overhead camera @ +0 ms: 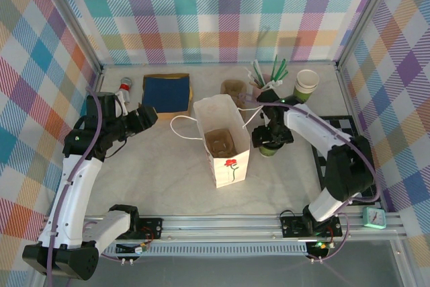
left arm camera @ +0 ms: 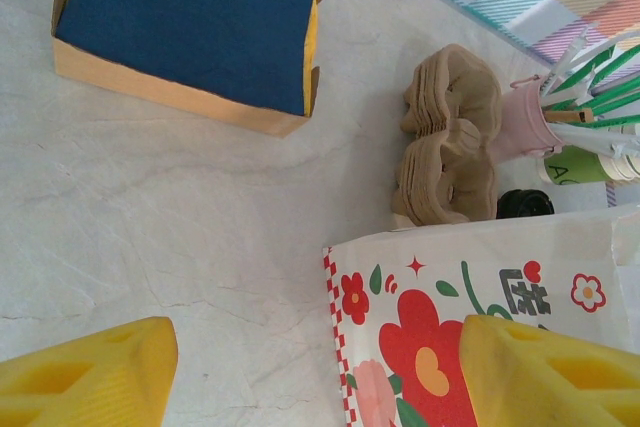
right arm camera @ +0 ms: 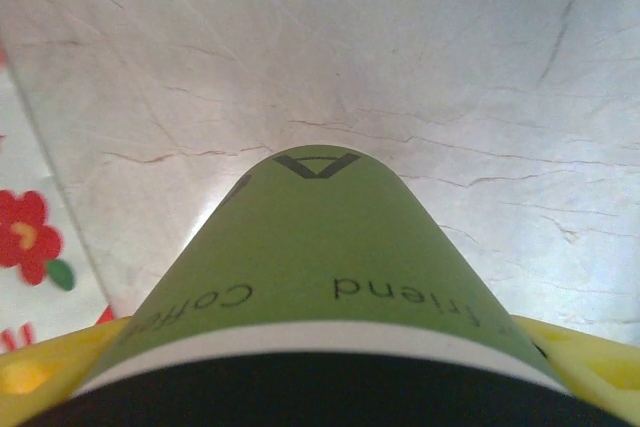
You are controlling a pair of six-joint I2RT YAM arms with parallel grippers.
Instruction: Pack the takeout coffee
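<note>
Green takeout coffee (right arm camera: 310,247) gripped in wide-set right hand (right arm camera: 320,372) | left hand (left arm camera: 320,377) open above table (left arm camera: 200,207)

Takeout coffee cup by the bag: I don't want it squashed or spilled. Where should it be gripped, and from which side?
Grip the takeout coffee cup on its cream-white band just under the black lid, coming from above with the jaws straddling it. It stands upright and tapers downward, so the wide, lid-stiffened top should resist slipping and crushing.
</note>
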